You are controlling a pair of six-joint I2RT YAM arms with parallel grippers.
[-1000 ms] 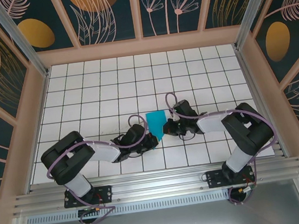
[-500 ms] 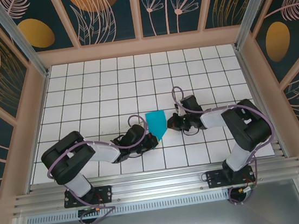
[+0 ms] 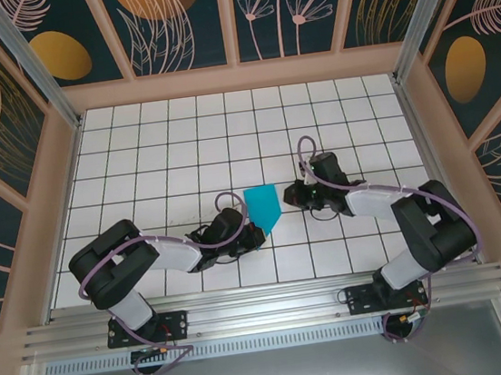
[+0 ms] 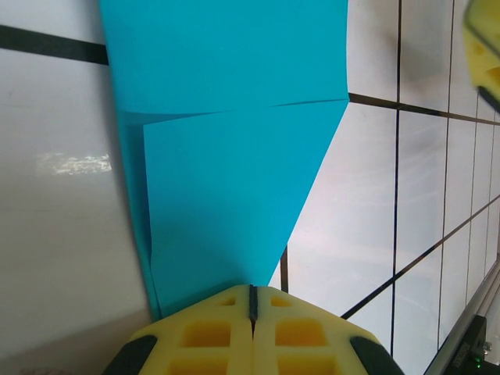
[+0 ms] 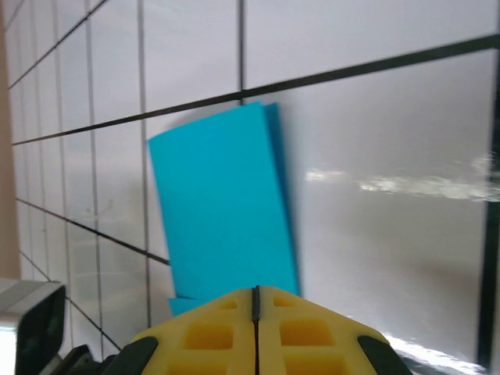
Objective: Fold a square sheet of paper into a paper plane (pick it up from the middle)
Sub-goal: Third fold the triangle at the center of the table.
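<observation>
Table of white tiles with black grid lines spreads across the overhead view; the black-and-white left arm lies low across it from 7 o'clock, and the black-and-white right arm bends in from 4 o'clock; near the table's centre lies the teal-blue sheet of paper, folded narrow, flat on the tiles, its square end toward 12 o'clock and its pointed end toward 6 o'clock; the left gripper sits at the sheet's 6 o'clock, its yellow fingers pressed together with only a seam between them; the paper's point runs in under those fingertips, and I cannot tell whether it is pinned or gripped; the right gripper stands just beside the sheet at its 3 o'clock, jaws closed tight on nothing, the paper lying past its tips.
</observation>
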